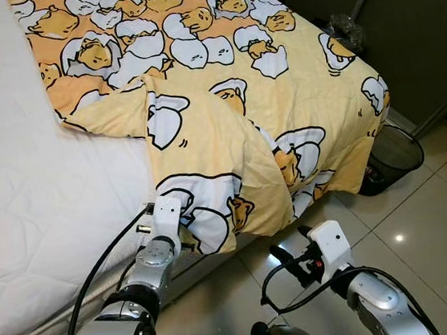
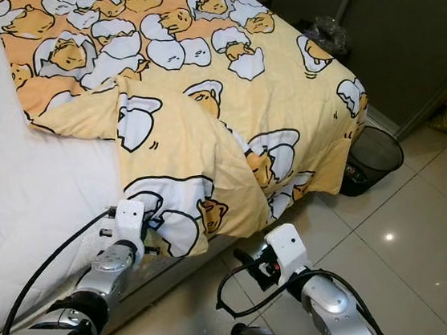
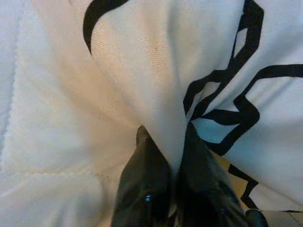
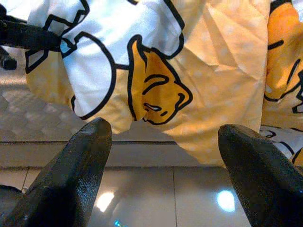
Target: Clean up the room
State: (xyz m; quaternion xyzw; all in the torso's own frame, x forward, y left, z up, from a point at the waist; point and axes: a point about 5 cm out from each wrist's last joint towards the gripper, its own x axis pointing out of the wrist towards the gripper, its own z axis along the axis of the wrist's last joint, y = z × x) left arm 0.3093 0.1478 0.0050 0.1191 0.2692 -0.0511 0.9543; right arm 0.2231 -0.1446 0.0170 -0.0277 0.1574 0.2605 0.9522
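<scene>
- Nearest the head camera are the two silver arms, both reaching towards the foot-side edge of the bed (image 1: 18,207).
- At the mattress edge, the left gripper (image 3: 176,156) has its jaws pressed together on a fold of the yellow cartoon-print blanket (image 1: 227,127); in the left wrist view the cloth is squeezed between the two black fingers (image 3: 147,175).
- Over the floor just below the hanging hem is the right gripper (image 4: 161,156), its jaws spread wide and holding nothing; the blanket's lower edge hangs ahead of them, not yet between them.
- As for the blanket itself, it lies rumpled across the far half of the bed, one flap folded back on itself and one corner drooping over the side towards the tiled floor (image 1: 423,217).
- Progress looks early: the blanket is gripped at one point only, the white mattress is bare on the robot's left, and spreading or straightening the cover remains to be done.
- Judging the room to move: the floor to the robot's right is open tile, but a black mesh bin (image 1: 390,158) stands close to the bed's corner beside the dark wardrobe (image 1: 401,26), so a pull that way would be cramped.
- Pulling across the bare mattress looks freer.
</scene>
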